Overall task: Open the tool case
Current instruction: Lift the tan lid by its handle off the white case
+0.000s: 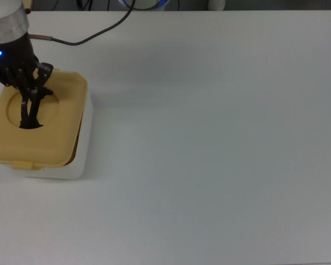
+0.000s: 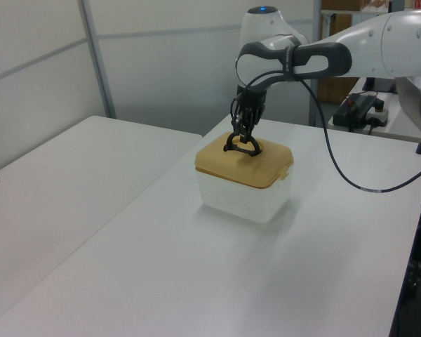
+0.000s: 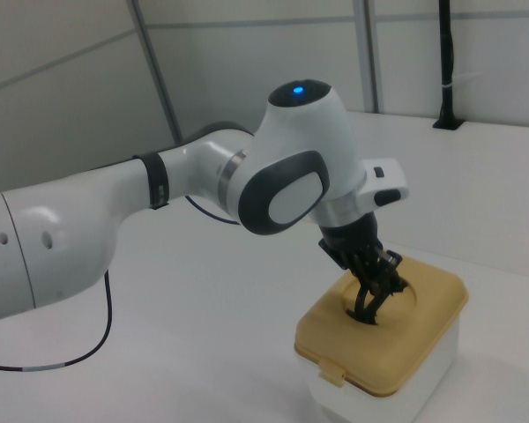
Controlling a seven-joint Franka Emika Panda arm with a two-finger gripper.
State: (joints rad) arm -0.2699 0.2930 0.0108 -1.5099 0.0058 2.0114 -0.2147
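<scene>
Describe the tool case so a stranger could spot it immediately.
On the white table, look near the top view's left edge, beneath the robot's gripper. The tool case is a cream-white tub with a tan-yellow lid and black handle, the only box there.

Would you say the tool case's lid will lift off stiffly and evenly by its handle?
Probably stiff: the lid holds its shape. It may tilt, as the hand grips a thin black handle. The tub looks light and could shift.

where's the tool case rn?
The tool case sits at the top view's left edge on the white table, under the hand, which grips its black handle.
</scene>
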